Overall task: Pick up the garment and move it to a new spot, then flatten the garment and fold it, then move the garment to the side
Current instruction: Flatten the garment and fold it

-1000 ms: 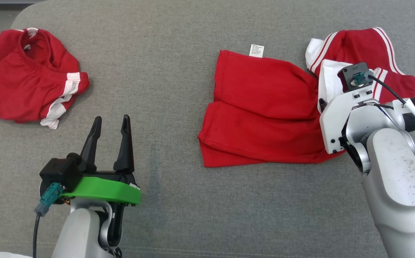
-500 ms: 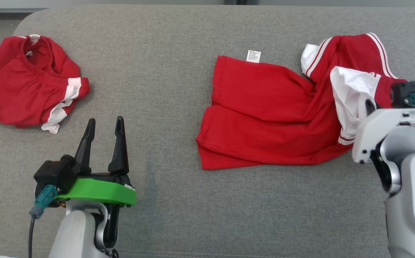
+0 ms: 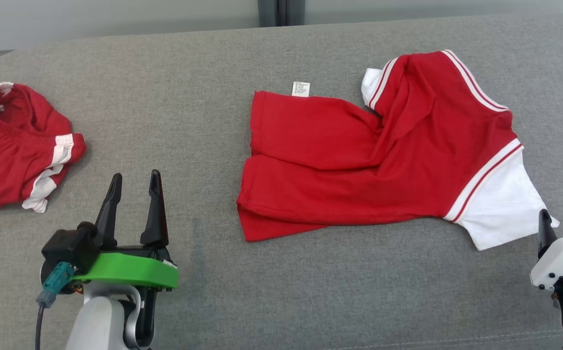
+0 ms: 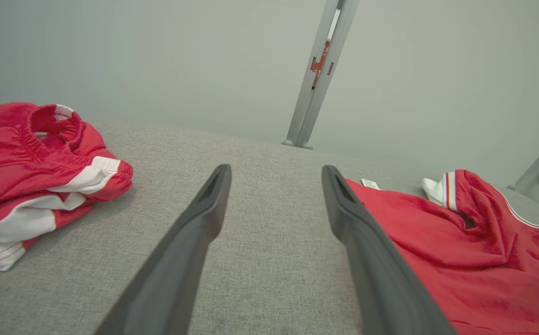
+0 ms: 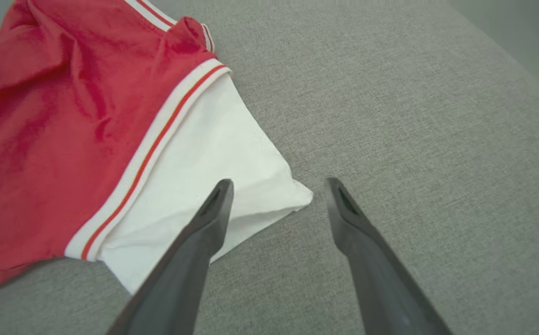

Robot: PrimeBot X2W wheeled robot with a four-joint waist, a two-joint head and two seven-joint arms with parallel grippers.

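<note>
The garment (image 3: 359, 165) is a red shirt with white, red-striped sleeves, lying partly spread on the grey cushioned surface (image 3: 310, 291) right of centre. One white sleeve (image 3: 500, 204) lies flat at its lower right. My right gripper (image 3: 561, 221) is open just beyond that sleeve's corner, holding nothing. In the right wrist view the right gripper (image 5: 279, 186) is just beside the sleeve's (image 5: 204, 163) tip. My left gripper (image 3: 133, 180) stands open and empty at the lower left, well apart from the garment (image 4: 474, 251); the left wrist view shows the left gripper (image 4: 276, 172) over bare fabric.
A second crumpled red garment (image 3: 9, 146) with white trim lies at the far left, also seen as a red heap (image 4: 27, 158). A white care label (image 3: 301, 88) sticks out at the shirt's far edge. A pale wall and a grey post (image 4: 316, 70) stand behind the surface.
My right gripper let go of the white sleeve and drew back to the lower right; the sleeve now lies flat. The camera view shifted. The left arm held still.
</note>
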